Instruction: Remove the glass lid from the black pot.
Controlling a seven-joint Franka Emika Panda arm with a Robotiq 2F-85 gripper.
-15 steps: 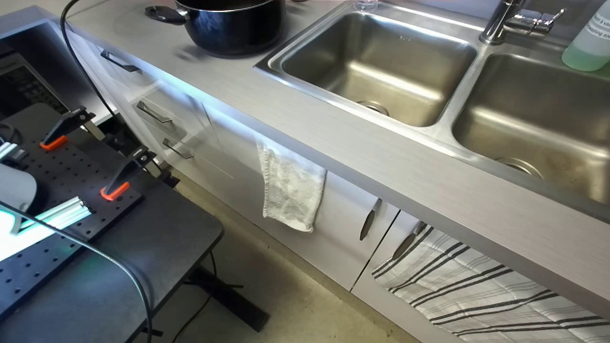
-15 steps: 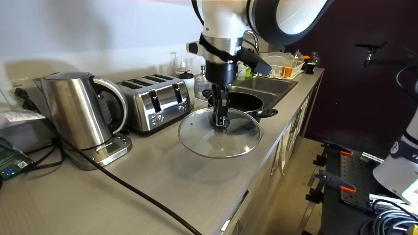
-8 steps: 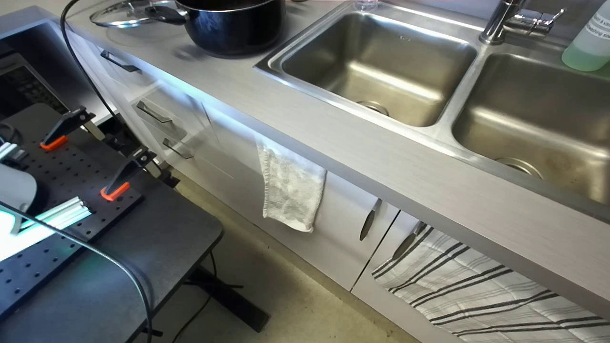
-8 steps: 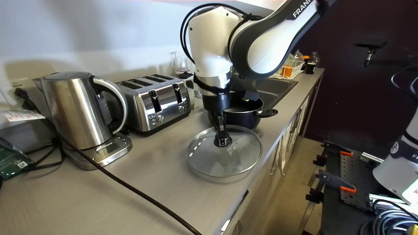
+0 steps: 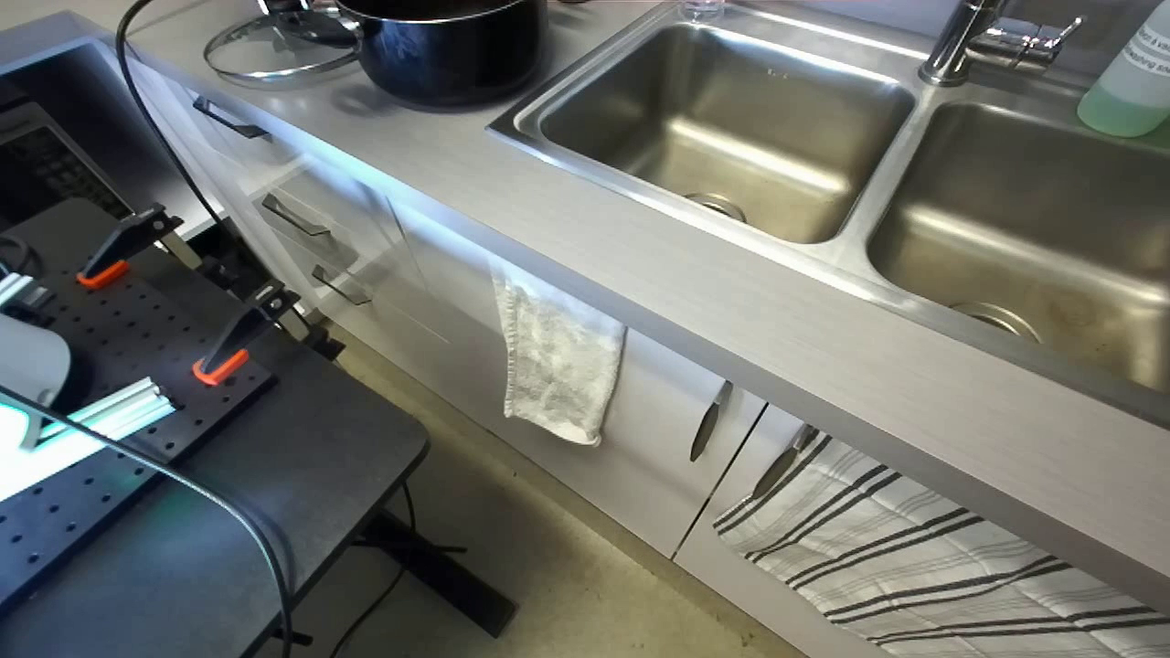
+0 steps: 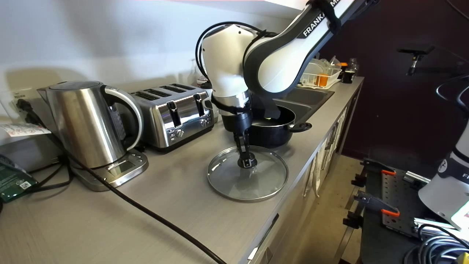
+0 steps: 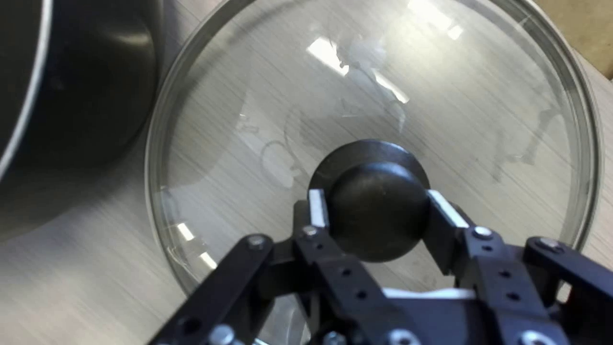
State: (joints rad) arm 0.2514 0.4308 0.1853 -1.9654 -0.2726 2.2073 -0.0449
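Where the grey countertop (image 6: pixel 176 183) met the double-basin steel sink (image 5: pixel 891 169), a black cooking pot (image 6: pixel 271 135) stood uncovered; just beside lay a metal-rimmed glass lid (image 6: pixel 253 183), seemingly down on the surface; a Robotiq gripper (image 7: pixel 383 211) clasped the lid's round black knob (image 7: pixel 378 215).

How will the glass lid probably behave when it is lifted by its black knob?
The glass lid is likely stiff but fragile, being see-through glass. Gripped only at its central knob, it might tilt if its wide edge is bumped. The knob looks round and smooth, so it could twist between the jaws.
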